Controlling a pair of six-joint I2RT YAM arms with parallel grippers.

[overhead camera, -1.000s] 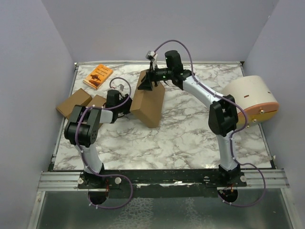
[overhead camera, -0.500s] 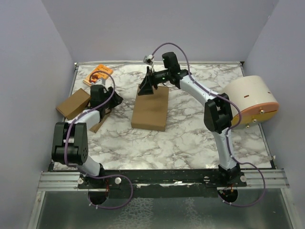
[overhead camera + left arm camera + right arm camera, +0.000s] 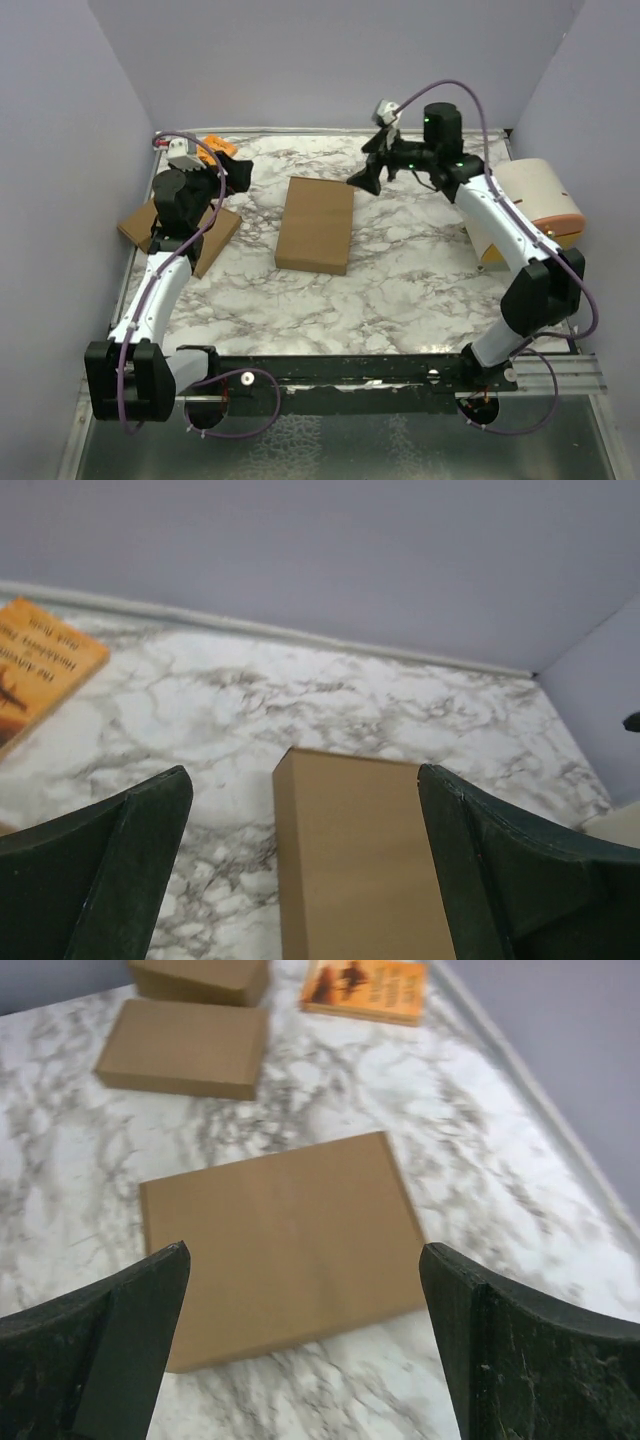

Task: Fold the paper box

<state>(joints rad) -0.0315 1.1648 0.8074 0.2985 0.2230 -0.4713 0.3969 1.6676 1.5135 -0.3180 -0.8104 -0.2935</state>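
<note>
Paper box [image 3: 315, 224] long axis 12–6 — right gripper [image 3: 366, 181] nearer at its 1, left gripper [image 3: 222, 172] at 10; both open, empty.

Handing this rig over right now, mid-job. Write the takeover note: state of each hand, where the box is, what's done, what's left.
left hand: open, empty, left of the box and pointing toward it.
right hand: open, empty, hovering off the box's far right corner.
plain brown cardboard paper box: lies flat and closed mid-way across the white marble table; neither hand touches it.
Done: it looks folded into a flat rectangular mailer.
Left: probably only a check that the flaps are tucked, since no view shows the closure.
</note>
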